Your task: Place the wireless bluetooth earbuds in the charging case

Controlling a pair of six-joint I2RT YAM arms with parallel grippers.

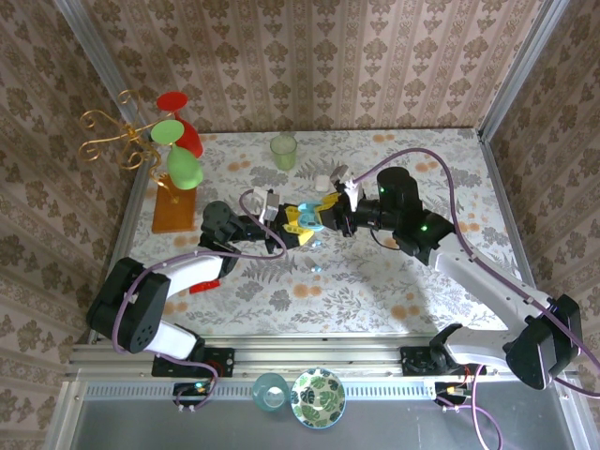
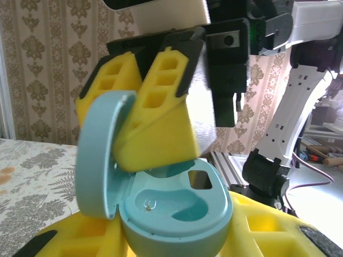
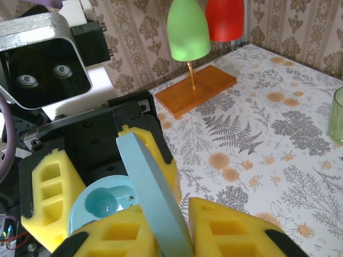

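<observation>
A light blue charging case (image 2: 177,209) stands open in mid-air over the table's middle (image 1: 309,223). My left gripper (image 2: 171,231) is shut on its base, one yellow finger (image 2: 268,225) on each side. Both wells look empty. The lid (image 2: 99,155) stands upright, with my right gripper (image 3: 182,225) shut on it: one finger (image 2: 161,123) is inside the lid, the other behind it. In the right wrist view the lid (image 3: 150,187) runs up between my fingertips, over the case base (image 3: 102,203). Two tiny pale blue earbuds seem to lie on the table below.
A stand with an orange base (image 1: 173,211) holds green and red cups at the left. A green glass (image 1: 284,150) is at the back, a small white piece to its front right. A patterned bowl (image 1: 319,398) and a cup sit on the front rail.
</observation>
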